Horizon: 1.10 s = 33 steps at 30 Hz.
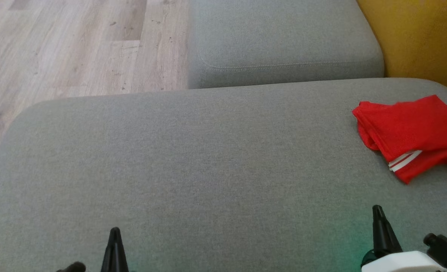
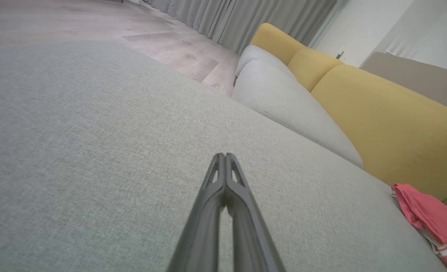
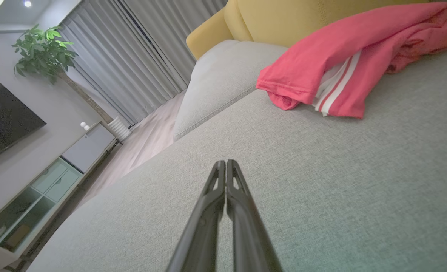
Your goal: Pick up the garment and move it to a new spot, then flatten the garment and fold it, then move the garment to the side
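A wide grey sofa seat (image 1: pixel 208 158) stretches ahead, with a yellow backrest (image 1: pixel 420 37) at its right. The red garment (image 1: pixel 412 136), white-striped and loosely folded, lies at the seat's right edge by the backrest. The left gripper (image 1: pixel 114 230) and right gripper (image 1: pixel 377 209) hang over bare cushion, each with its fingers pressed together and empty.

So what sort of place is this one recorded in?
Most likely a home living room: a grey sofa with yellow back cushions, a dark wall-mounted screen near a low cabinet, and long curtains.
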Tool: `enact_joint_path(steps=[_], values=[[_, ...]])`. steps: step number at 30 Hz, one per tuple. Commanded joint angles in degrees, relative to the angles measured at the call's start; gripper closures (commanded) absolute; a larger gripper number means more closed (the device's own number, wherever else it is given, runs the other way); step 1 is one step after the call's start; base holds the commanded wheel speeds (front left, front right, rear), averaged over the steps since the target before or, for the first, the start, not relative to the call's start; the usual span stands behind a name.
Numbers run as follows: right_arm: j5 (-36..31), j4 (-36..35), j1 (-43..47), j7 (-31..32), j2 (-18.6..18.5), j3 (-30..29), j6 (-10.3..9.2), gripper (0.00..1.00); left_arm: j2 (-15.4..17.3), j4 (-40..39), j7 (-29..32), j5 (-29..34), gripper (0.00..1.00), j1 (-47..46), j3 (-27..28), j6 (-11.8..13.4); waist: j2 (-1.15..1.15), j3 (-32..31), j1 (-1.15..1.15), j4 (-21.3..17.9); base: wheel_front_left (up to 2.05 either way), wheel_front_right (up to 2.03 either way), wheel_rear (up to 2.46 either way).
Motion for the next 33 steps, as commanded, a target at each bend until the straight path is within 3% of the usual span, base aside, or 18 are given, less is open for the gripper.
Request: enact_joint_path(steps=[1,33], values=[[1.7,-1.8,-3.3,0.4,-0.6,-0.1,-0.01,1.0,0.7,-1.5,0.2,-1.6,1.0,-2.9,1.2,-0.5,0.0,0.1,0.0,0.0,0.0,0.0,0.0],[22.8,-2.0,-7.5,5.6,-0.8,-2.5,-0.02,1.0,1.0,0.3,5.0,-22.9,1.0,-8.2,6.1,-4.3,0.0,2.0,0.0,-0.7,0.0,0.0,0.0]])
